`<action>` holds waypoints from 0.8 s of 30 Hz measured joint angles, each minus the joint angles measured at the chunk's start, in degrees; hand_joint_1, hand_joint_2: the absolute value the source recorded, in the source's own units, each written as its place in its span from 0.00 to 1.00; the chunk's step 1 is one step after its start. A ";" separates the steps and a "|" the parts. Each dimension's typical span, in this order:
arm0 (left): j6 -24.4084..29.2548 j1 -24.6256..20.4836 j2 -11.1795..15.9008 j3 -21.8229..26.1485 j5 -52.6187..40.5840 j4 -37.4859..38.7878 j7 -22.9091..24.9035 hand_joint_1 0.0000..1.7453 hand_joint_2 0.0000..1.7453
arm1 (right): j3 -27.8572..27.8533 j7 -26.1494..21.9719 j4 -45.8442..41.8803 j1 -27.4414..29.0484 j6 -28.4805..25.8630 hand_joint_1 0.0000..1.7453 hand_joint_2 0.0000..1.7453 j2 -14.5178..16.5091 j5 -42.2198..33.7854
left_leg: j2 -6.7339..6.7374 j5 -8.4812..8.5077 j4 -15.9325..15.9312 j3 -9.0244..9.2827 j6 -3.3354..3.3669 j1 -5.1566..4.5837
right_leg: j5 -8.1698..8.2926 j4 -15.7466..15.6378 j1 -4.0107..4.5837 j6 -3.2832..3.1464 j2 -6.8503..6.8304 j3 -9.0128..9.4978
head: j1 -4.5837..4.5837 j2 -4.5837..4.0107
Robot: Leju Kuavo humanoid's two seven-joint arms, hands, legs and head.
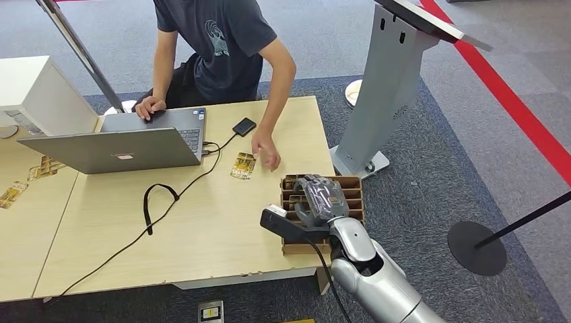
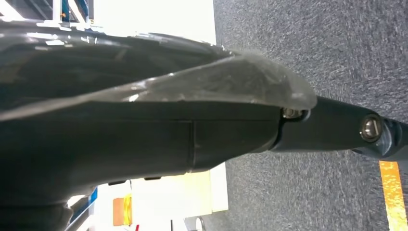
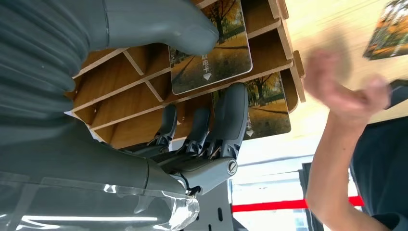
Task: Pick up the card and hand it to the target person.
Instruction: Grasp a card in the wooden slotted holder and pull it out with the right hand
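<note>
Reaching into the wooden card rack (image 1: 353, 196) at the desk (image 1: 202, 222) edge, the right hand (image 3: 192, 86) pinches a card (image 3: 216, 53) between thumb and fingers; the left hand is open and empty.

- Right hand (image 1: 322, 199) sits over the slotted wooden rack (image 1: 353, 196) at the worktop (image 1: 222, 229) corner; dividers flank its fingers (image 3: 232, 115).
- Person's hand (image 1: 266, 152) lies near the rack, apparently untouching.
- Bare worktop left of the rack.
</note>
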 joint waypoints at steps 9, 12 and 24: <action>0.14 0.01 0.02 -0.07 0.16 0.00 -0.05 0.00 0.00 | -0.57 1.23 -1.86 0.48 1.93 0.54 1.00 -1.58 2.26 | 0.00 0.00 0.00 -0.01 0.00 0.00 | 0.00 0.00 0.00 0.00 0.00 -0.02 | 0.00 0.00; 0.15 0.01 0.04 -0.07 -0.13 0.00 -0.26 0.00 0.00 | -0.94 1.30 -2.41 0.78 2.27 0.55 1.00 -1.91 2.39 | 0.00 0.00 0.00 -0.01 0.00 0.00 | 0.00 0.00 0.00 0.00 0.00 -0.02 | -0.01 0.00; -0.22 -0.01 0.04 -0.55 -2.16 0.00 -1.56 0.00 0.00 | -2.50 1.73 -4.17 2.14 2.24 0.74 1.00 -3.09 2.74 | 0.00 0.00 0.00 0.00 0.00 0.00 | 0.00 0.01 0.00 0.00 0.00 -0.01 | 0.01 0.00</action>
